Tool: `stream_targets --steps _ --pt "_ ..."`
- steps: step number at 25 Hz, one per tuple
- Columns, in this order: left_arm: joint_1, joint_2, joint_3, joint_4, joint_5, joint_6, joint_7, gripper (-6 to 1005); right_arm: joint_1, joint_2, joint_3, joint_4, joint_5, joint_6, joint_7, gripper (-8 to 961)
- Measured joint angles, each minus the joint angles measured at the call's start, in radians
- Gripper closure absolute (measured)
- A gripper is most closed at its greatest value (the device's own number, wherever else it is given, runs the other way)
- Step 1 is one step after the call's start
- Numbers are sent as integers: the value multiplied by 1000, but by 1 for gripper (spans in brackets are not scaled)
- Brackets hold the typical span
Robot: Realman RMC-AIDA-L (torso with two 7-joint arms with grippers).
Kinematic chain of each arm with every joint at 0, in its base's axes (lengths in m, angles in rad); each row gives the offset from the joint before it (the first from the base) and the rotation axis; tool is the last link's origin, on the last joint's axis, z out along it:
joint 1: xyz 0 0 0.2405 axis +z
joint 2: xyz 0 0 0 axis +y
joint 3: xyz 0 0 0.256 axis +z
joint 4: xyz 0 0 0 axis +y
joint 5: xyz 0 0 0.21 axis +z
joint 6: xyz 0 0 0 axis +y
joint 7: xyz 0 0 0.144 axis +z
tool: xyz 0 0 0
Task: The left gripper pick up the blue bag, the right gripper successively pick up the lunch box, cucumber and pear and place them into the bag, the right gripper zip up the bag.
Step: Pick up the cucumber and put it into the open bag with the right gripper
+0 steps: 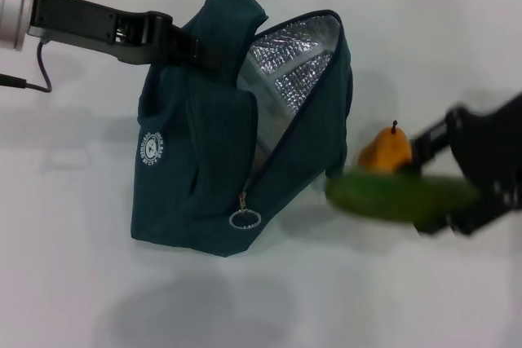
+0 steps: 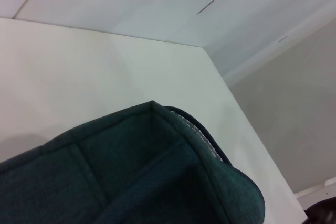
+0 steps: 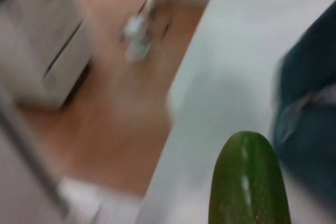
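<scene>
Still risky: right gripper clamped on cucumber, left gripper pinching bag; could snag the rim, toppling pear.

The bag is dark teal with crinkled silver lining and a white round logo. The cucumber is dark green, the pear yellow-orange, the counter white.

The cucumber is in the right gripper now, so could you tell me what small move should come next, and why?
Probably carry the cucumber up and toward the blue bag's open, silver-lined mouth, which the left gripper holds up; the right gripper has it low beside the bag, in front of the pear.
</scene>
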Motion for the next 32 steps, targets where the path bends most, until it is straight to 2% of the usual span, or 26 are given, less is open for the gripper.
stream_targets --steps 3,6,9,11,12,13,15,17,22,26,32 --pt "0 0 -4 -14 -4 0 3 959 2 -1 143 63 91 7 37 309" --pt "-2 0 -5 -41 -10 -1 19 959 5 -3 224 160 171 49 73 309" --pt "-2 1 -6 -49 -11 -2 37 959 -3 -3 243 270 256 129 95 308" --pt "-2 3 -7 -49 -11 -3 48 959 -7 -2 243 391 356 199 87 308" --pt "-2 5 -7 -50 -11 -5 51 959 -7 -2 243 391 356 199 87 307" --pt "-4 7 -7 -51 -11 -8 53 959 -5 0 235 533 468 257 46 307" --pt "-8 12 -7 -52 -11 -13 57 959 2 5 227 605 524 285 13 307" --pt "-10 19 -7 -53 -11 -21 62 959 11 10 203 678 592 316 -35 307" --pt "-10 25 -9 -72 -11 -38 78 960 17 14 36 810 862 414 -169 306" --pt "-10 28 -19 -90 -9 -40 88 960 18 14 -133 836 1042 512 -245 305" --pt "-5 28 -23 -91 -5 -40 93 959 -4 14 -362 840 1192 642 -317 304"
